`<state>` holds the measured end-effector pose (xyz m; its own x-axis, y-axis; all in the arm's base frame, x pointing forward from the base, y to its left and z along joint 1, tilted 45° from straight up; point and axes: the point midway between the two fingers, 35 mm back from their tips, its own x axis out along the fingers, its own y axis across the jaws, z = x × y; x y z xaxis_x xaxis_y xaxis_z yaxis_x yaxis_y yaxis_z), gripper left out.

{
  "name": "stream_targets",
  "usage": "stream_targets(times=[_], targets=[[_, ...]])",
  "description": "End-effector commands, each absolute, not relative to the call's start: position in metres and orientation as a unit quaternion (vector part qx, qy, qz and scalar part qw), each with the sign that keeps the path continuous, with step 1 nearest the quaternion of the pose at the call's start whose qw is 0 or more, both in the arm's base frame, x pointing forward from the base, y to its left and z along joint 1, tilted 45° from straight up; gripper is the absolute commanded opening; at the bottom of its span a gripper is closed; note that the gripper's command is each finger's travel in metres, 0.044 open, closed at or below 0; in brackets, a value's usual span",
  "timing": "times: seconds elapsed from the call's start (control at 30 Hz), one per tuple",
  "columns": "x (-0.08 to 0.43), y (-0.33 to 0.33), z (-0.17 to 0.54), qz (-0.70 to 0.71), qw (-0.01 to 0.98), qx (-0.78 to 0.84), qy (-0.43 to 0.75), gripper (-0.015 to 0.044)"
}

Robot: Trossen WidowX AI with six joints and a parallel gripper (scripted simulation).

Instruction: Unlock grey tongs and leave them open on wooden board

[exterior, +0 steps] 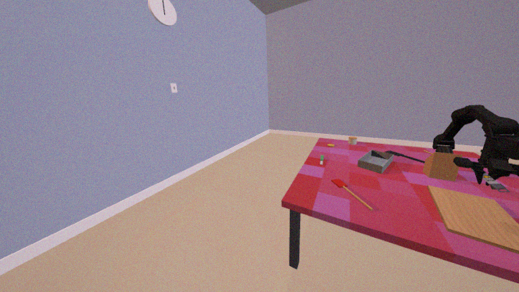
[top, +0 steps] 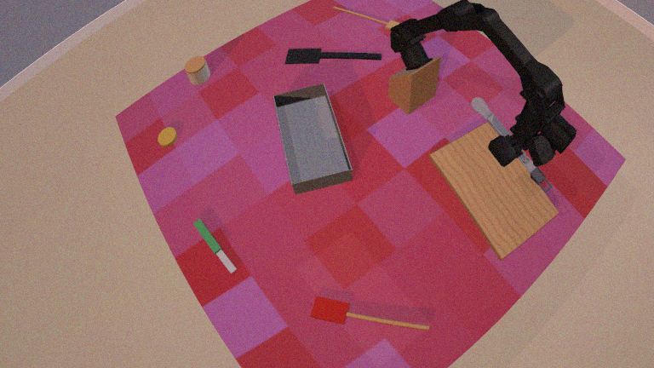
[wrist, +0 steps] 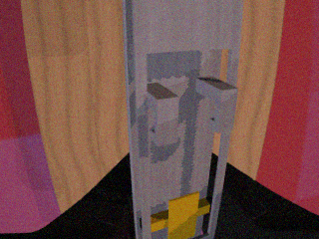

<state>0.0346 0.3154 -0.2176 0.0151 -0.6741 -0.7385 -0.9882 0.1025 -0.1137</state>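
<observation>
Closest to your arm's working end, your gripper (top: 523, 154) (exterior: 486, 178) (wrist: 167, 155) is clamped on the grey tongs (top: 496, 123) (exterior: 495, 183) (wrist: 171, 30), one black finger on each side of them. In the top view, their long axis runs diagonally: the rounded end points to the upper left, the squared, framed end to the lower right. That line is nearly parallel to the long sides of the wooden board (top: 496, 190) (exterior: 474, 212) (wrist: 75, 100), and you have the tongs along its right-hand long edge. In your wrist view they run nearly straight up and down, with a yellow piece (wrist: 183, 214) near the bottom. You can't tell from these views whether the lock is released, or whether the tongs touch the board.

Past the board's upper left corner, you have the wooden block (top: 415, 87) (exterior: 443, 166). Farther left is the roasting tin (top: 315, 142) (exterior: 376, 161), well apart from the tongs, with the black spatula (top: 308, 55) (exterior: 405, 156) beyond its upper end.

Farther out, your red spatula (top: 329, 310) (exterior: 338, 183) lies toward the bottom of the top view. At the far left you'll find the green-and-white item (top: 207, 236) (exterior: 322, 159), yellow disc (top: 167, 136) (exterior: 330, 144) and lidded jar (top: 197, 71) (exterior: 352, 140).
</observation>
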Motion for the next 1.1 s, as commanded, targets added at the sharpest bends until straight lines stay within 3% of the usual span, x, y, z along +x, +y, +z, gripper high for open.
stream_targets(times=[0.0,1.07], targets=[[0.034,0.318,-0.217,0.233,0.339,-0.625,0.663,-0.0150],[0.036,0.287,-0.257,0.247,0.351,-0.619,0.658,-0.0150]])
